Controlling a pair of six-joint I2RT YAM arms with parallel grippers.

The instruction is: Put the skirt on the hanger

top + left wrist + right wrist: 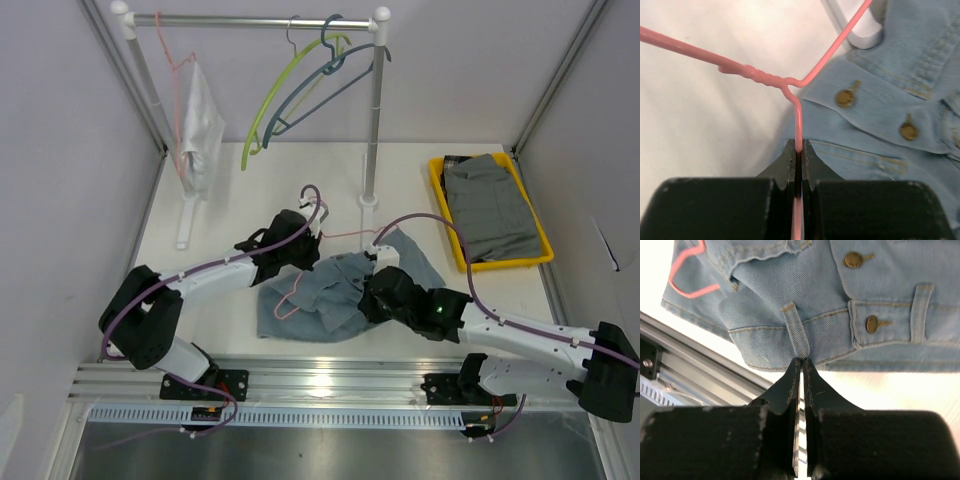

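Left wrist view: left gripper point(798, 147) jaws clamped on thin pink wire hanger point(760, 76) arm; right wrist view: right gripper point(802, 360) jaws pinching the waistband edge of light-blue denim skirt point(880, 125), which lies crumpled on white table point(220, 200). Step looks like threading; next move needs the waist spread and a hanger arm slid in. White rail post point(372, 130) stands just behind, yellow tray point(505, 264) off right.

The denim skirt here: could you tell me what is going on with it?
The left gripper is shut on one arm of the thin pink wire hanger; the right gripper pinches the waistband of the light-blue denim skirt at a belt loop. The skirt lies crumpled on the white table, not yet hung.
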